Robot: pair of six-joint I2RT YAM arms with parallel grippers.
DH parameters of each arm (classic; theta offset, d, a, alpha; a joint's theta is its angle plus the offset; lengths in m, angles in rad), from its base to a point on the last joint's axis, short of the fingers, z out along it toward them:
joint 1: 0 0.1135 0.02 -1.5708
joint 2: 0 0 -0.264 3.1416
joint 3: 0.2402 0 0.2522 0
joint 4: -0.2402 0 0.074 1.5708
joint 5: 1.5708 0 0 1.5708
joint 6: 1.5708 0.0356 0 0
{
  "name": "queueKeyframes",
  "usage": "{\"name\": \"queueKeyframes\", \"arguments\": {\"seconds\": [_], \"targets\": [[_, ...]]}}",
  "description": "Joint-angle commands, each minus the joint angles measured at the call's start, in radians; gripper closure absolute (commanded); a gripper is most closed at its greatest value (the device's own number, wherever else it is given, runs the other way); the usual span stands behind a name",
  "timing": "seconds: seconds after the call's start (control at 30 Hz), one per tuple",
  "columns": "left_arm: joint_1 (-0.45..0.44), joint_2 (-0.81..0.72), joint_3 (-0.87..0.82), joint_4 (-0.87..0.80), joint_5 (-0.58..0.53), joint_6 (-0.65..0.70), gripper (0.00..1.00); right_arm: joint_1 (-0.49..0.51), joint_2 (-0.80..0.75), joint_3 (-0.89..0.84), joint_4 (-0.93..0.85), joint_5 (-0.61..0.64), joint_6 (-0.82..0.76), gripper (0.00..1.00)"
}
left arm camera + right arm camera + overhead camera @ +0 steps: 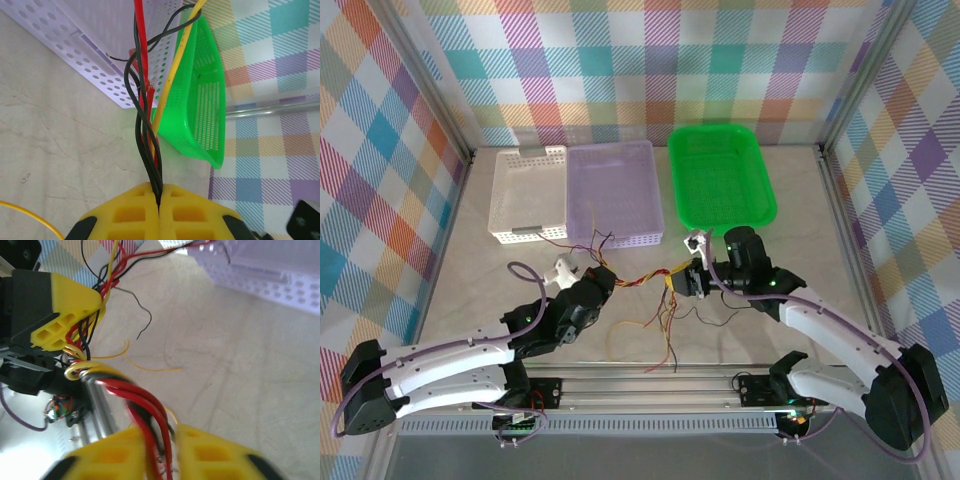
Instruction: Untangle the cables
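Three colours to note from above: red, yellow and black in the cables [640, 277], strung over the table [800, 240] between left fingers [603, 278] and right fingers [682, 280], loose ends trailing toward the near edge. At the left wrist: see left fingers [165, 200] clenched on the twisted cables [145, 125], which run up past the lilac basket [75, 55] and green basket [205, 100]. At the right wrist: see red and black strands passing between right fingers [182, 440], blurred; cannot tell whether grasped or released.
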Motion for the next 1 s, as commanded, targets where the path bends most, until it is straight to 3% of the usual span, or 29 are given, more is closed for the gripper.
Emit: {"name": "queueKeyframes", "arguments": {"seconds": [0.0,0.13,0.37,0.47,0.67,0.97], "targets": [[0.006,-0.004,-0.015,-0.005,-0.048,-0.077,1.0,-0.001,-0.038,0.003,0.02,0.069,-0.006,0.55],[0.006,0.026,0.01,0.001,-0.069,-0.112,1.0,0.0,-0.078,0.009,0.018,0.107,0.009,0.41],[0.006,0.097,0.064,0.015,-0.08,-0.241,1.0,0.011,-0.203,-0.031,0.172,-0.018,0.155,0.34],[0.006,0.133,0.082,0.056,-0.062,-0.273,1.0,0.074,-0.206,-0.023,0.181,-0.024,0.161,0.34],[-0.005,0.161,0.136,0.071,-0.035,-0.3,1.0,0.257,-0.126,-0.034,0.167,0.122,0.095,0.35],[-0.046,0.154,0.127,0.128,-0.008,-0.353,1.0,0.35,0.01,-0.067,0.305,0.268,0.1,0.37]]}}
